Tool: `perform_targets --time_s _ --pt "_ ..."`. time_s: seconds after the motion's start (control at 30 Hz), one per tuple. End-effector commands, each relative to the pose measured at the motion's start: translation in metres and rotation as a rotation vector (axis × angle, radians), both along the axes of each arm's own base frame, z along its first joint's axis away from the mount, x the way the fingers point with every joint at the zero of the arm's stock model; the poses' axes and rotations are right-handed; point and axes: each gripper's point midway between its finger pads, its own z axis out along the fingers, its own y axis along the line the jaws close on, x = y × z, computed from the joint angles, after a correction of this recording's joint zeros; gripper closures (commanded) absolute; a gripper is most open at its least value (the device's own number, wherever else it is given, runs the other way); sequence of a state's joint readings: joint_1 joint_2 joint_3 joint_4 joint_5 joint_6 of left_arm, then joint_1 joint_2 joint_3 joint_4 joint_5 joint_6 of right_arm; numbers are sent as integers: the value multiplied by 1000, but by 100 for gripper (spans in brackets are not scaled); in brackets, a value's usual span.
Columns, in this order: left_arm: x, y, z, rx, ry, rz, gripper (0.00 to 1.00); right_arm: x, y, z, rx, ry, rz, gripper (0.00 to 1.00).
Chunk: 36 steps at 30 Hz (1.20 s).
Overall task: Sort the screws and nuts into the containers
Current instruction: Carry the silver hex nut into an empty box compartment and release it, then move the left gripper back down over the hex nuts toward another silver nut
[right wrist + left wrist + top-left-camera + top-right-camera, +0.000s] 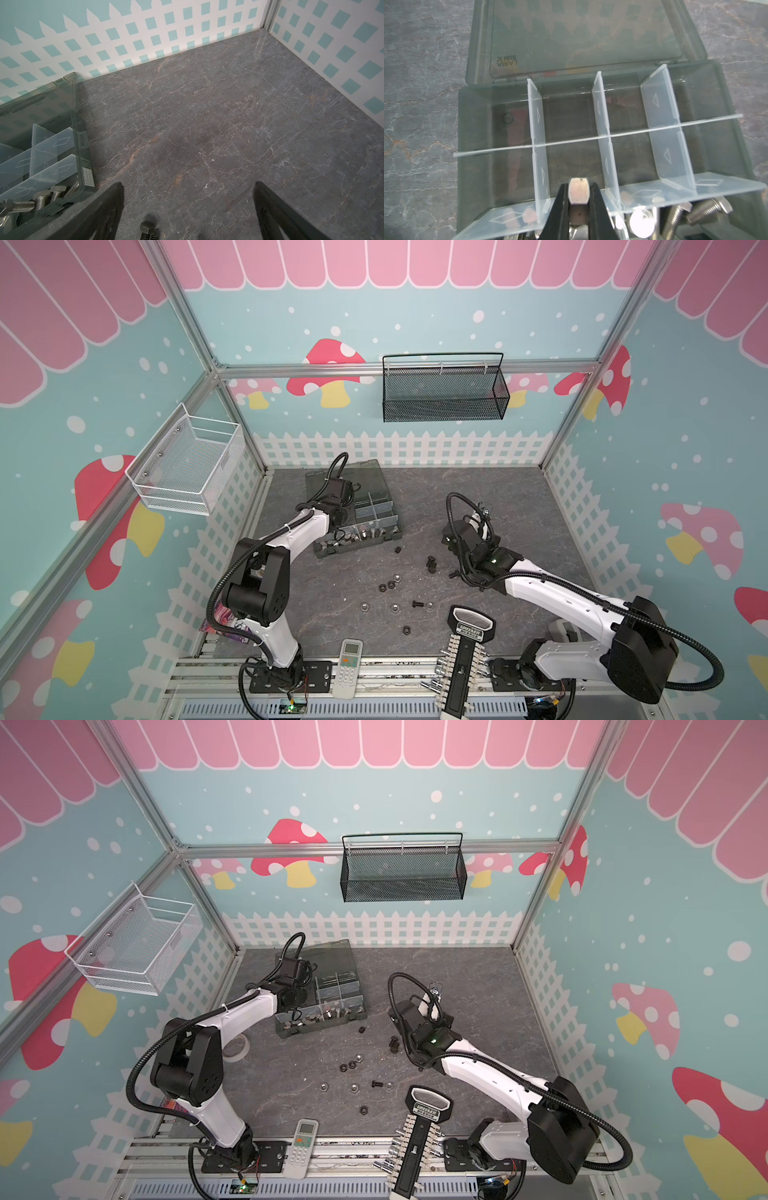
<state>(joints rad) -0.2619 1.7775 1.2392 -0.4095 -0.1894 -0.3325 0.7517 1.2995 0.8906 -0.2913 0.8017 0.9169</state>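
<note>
Currently, the left gripper (578, 185) is seen closed on a silver hex piece (578, 194), which is pinched between the two black fingers (562, 199). Whether this piece is a nut or the head of a screw cannot be told. The grip is held above the organizer box (360, 546), at the pale divider (726, 187) that bounds the front row of compartments. Silver screws (675, 214) are lodged in that front row, with heads and threaded shafts lying at mixed angles. The box is placed toward the rear left of the table (519, 506), and its smoky lid (581, 35) is swung open behind it. The right gripper (188, 184) is spread wide and nothing is held in it. It is positioned over the table to the right of the box, and a black screw (146, 227) lies on the surface between its fingers. Loose parts are scattered across the middle of the table in both top views: black nuts (390, 585), silver nuts (365, 606) and a further black bolt (417, 604), all apart from the box.
</note>
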Motion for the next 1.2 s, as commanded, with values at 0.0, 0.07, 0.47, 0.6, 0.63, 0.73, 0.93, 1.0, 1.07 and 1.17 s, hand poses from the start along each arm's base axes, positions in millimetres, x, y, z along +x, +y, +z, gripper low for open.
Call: perform_targets --time_s 0.0,0.07,0.47,0.6,0.63,0.73,0.93,1.0,1.07,1.17 --pt "14 1 5 3 -24 -9 96 6 2 7 0 -5 -6 2" --pt "16 1 1 7 -14 -14 95 7 4 7 -6 -2 -3 2" --pt "13 0 -14 11 25 -23 86 11 7 8 -12 3 0 2" --pt "11 0 -8 4 14 -25 81 10 7 8 -9 4 1 2" --pt "10 0 -7 2 11 -26 79 10 7 8 -9 4 0 2" --pt "8 0 0 -4 -2 -25 73 10 7 7 -7 5 1 2" --pt "3 0 12 -14 -23 -28 70 10 6 8 -8 3 0 2" --pt "0 -1 17 -25 -32 -30 70 10 6 7 -9 4 1 2" --pt "-5 -3 23 -40 -42 -32 69 9 6 7 -8 4 -1 2" --pt "-16 -5 32 -60 -58 -32 68 9 4 6 -7 4 -6 2"
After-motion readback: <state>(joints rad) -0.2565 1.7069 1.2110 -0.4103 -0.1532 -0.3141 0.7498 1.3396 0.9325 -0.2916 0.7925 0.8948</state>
